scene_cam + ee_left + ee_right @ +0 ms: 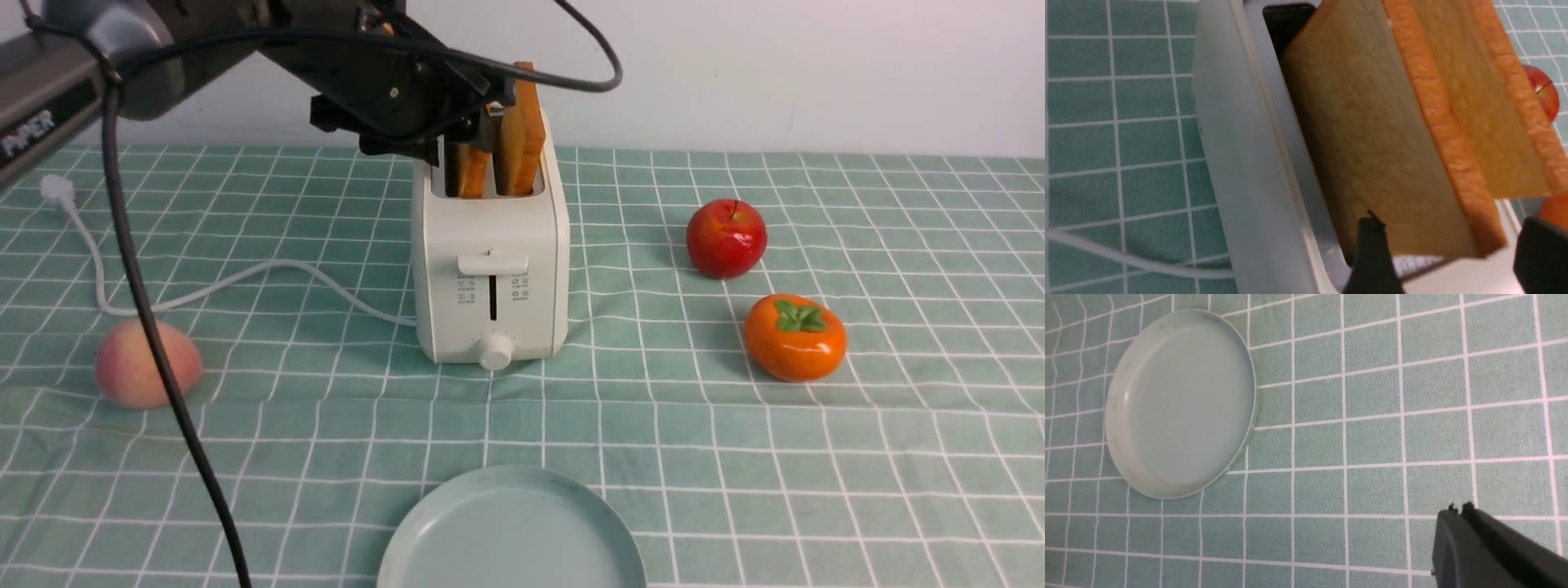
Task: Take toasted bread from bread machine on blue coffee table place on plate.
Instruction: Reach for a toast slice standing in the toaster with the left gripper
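Observation:
The cream-white bread machine [490,245] stands mid-table on the blue coffee table [735,457], with two slices of toasted bread upright in its slots. The right slice [522,131] sticks up about as high as the left one [472,171]. My left gripper [483,110] reaches over the machine's back from the left. In the left wrist view this gripper [1453,245] is open, its dark fingers [1372,249] either side of the nearer slice [1372,134], not closed on it. The plate [510,531] lies bare at the front. My right gripper [1458,508] is shut and holds nothing, hovering over cloth beside the plate [1180,404].
A red apple [727,238] and an orange persimmon [794,337] sit right of the machine. A peach [147,363] lies at the left. The white cord [245,278] runs left to a plug [57,189]. My left arm's black cable [163,367] hangs across the front left.

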Controlling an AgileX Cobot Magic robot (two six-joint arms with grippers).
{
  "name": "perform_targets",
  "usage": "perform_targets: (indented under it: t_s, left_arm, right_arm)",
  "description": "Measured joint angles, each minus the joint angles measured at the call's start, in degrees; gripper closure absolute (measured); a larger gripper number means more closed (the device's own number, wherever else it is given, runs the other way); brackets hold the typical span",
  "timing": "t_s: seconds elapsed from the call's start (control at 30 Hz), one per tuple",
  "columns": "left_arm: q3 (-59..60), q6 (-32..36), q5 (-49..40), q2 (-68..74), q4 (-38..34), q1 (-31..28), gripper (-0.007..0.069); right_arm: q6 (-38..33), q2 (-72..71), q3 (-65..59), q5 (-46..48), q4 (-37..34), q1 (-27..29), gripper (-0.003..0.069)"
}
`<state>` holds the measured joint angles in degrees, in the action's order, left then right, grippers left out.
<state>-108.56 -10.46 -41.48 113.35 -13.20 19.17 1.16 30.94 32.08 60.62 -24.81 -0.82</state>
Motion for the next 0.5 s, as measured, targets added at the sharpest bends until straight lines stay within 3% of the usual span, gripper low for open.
perform_targets:
  t_s: [0.1, 0.2, 0.3, 0.37, 0.4, 0.43, 0.5]
  left_arm:
    - [-0.1, 0.0, 3.7, 1.8, -0.1, 0.0, 0.0079]
    - [-0.1, -0.4, 6.1, 3.1, 0.7, 0.0, 0.0109]
    - [-0.1, -2.5, 5.9, 3.3, 2.5, 0.0, 0.0231]
    - [-0.1, -4.9, 5.3, 3.1, 5.1, 0.0, 0.0466]
    - [-0.1, -5.0, 5.2, 3.1, 5.1, 0.0, 0.0466]
    - [-0.1, -5.7, 4.2, 2.5, 6.8, 0.0, 0.0543]
    - [-0.1, -6.2, 2.7, 1.2, 7.8, 0.0, 0.0525]
  right_arm:
    - [0.0, 0.0, 0.0, -0.1, 0.0, 0.0, 0.0654]
    - [0.0, 0.0, 0.0, -0.2, 0.0, 0.0, 0.0649]
    - [0.0, 0.0, 0.0, -0.2, 0.0, 0.0, 0.0645]
    - [0.0, 0.0, 0.0, -0.2, 0.0, 0.0, 0.0643]
    - [0.0, 0.0, 0.0, -0.2, 0.0, 0.0, 0.0643]
    - [0.0, 0.0, 0.0, -0.2, 0.0, 0.0, 0.0644]
    - [0.0, 0.0, 0.0, -0.2, 0.0, 0.0, 0.0642]
